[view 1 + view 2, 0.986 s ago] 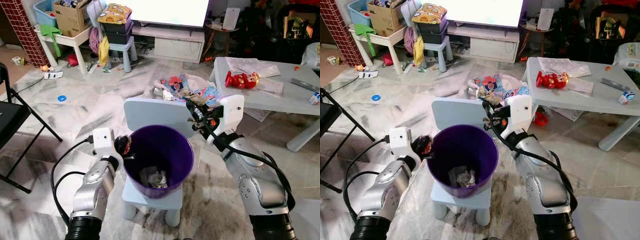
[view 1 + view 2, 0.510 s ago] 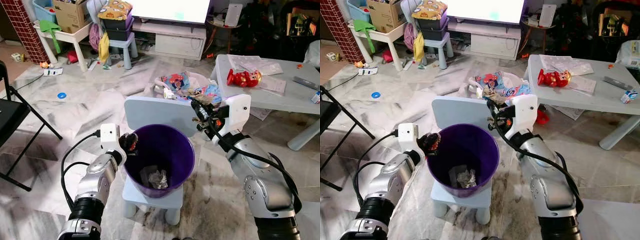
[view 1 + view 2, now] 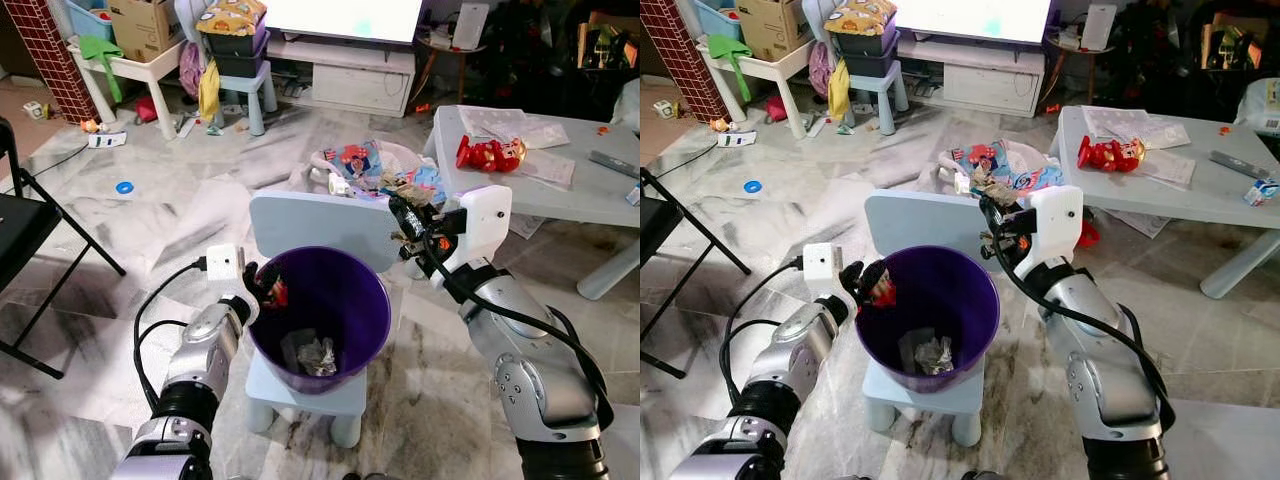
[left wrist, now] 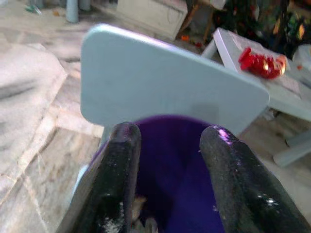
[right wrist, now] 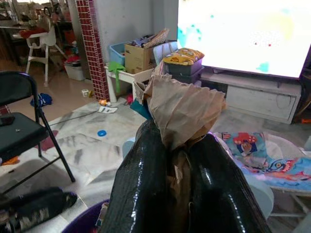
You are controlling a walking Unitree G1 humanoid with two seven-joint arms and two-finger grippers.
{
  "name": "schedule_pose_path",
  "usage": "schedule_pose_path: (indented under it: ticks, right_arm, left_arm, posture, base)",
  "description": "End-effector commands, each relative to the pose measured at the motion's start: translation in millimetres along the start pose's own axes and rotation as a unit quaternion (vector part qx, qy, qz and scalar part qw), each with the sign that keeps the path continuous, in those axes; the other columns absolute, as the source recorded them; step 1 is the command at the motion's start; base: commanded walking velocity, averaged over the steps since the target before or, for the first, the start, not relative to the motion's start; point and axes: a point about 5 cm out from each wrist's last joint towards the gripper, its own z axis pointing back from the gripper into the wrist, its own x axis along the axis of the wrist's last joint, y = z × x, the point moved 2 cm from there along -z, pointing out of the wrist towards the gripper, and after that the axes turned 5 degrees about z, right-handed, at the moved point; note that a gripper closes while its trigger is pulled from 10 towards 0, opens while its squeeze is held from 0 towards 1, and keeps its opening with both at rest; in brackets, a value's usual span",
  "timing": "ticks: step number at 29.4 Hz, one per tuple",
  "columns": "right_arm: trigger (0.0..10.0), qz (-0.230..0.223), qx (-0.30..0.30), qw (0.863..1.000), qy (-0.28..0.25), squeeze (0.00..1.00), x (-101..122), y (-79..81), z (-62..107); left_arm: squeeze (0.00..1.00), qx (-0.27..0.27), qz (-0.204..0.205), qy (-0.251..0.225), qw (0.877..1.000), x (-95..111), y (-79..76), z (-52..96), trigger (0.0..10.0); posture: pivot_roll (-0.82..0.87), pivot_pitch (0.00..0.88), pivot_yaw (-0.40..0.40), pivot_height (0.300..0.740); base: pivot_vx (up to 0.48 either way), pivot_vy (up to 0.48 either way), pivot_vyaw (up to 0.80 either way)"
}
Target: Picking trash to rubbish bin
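Gripping a crumpled brown paper scrap [image 5: 183, 109] between closed fingers, the right gripper [image 3: 405, 217] is held up off to the right of the purple bin [image 3: 360, 335], which is sitting on a small pale blue chair [image 3: 310, 225]. The left gripper [image 3: 268, 284] is reaching over the bin's left rim, its fingers [image 4: 112, 184] spread apart and holding nothing. Crumpled trash [image 3: 315, 355] is lying inside the bin.
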Motion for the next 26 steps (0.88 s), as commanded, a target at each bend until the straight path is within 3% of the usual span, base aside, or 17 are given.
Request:
schedule_pose_path:
  ticks: [1, 10, 14, 15, 19, 20, 21, 26]
  right_arm:
    - [10.0, 0.008, -0.008, 1.000, -0.009, 0.00, 7.0, -3.8, 3.4]
    - [10.0, 0.001, -0.011, 1.000, -0.007, 0.00, 4.7, -2.8, 2.9]
    - [10.0, -0.023, -0.004, 1.000, -0.003, 0.00, -4.8, 5.7, -5.5]
    - [10.0, -0.035, -0.003, 0.999, 0.000, 0.00, -9.7, 9.1, -9.9]
    - [10.0, -0.068, -0.011, 0.998, 0.012, 0.00, -25.5, 14.7, -22.7]
    - [10.0, -0.068, -0.011, 0.998, 0.012, 0.00, -25.5, 14.7, -22.7]
    - [10.0, -0.082, -0.011, 0.996, 0.021, 0.00, -34.9, 18.1, -30.1]
    - [10.0, -0.118, -0.007, 0.992, 0.050, 0.00, -58.9, 28.5, -50.1]
  left_arm:
    - [1.00, 0.005, -0.001, -0.015, 1.000, 4.9, 0.5, -2.0, 10.0]
    - [1.00, 0.011, -0.036, -0.060, 0.997, 20.6, -5.2, -4.7, 10.0]
    - [1.00, 0.039, -0.061, -0.100, 0.992, 29.9, 1.1, 11.1, 10.0]
    - [0.00, 0.047, -0.073, -0.111, 0.990, 31.5, 2.1, 21.6, 10.0]
    - [0.00, 0.070, -0.089, -0.118, 0.987, 30.8, 4.7, 54.6, 10.0]
    - [0.00, 0.070, -0.089, -0.118, 0.987, 30.8, 4.7, 54.6, 10.0]
    - [0.00, 0.086, -0.091, -0.115, 0.985, 30.2, 6.1, 72.6, 10.0]
    - [0.00, 0.113, -0.099, -0.093, 0.984, 24.6, 8.7, 110.0, 10.0]
  posture:
    - [-0.10, 0.140, -0.077, 0.740]
    - [-0.08, 0.133, -0.062, 0.740]
    - [-0.01, 0.129, -0.044, 0.740]
    - [0.00, 0.128, -0.041, 0.740]
    - [0.11, 0.126, -0.025, 0.740]
    - [0.11, 0.126, -0.025, 0.740]
    - [0.14, 0.126, -0.021, 0.740]
    - [0.22, 0.122, -0.016, 0.740]
  base:
    - [0.000, 0.000, 0.00]
    - [0.000, 0.000, 0.00]
    - [0.000, 0.000, 0.00]
    - [0.000, 0.000, 0.00]
    - [0.000, 0.000, 0.00]
    - [0.000, 0.000, 0.00]
    - [0.000, 0.000, 0.00]
    - [0.000, 0.000, 0.00]
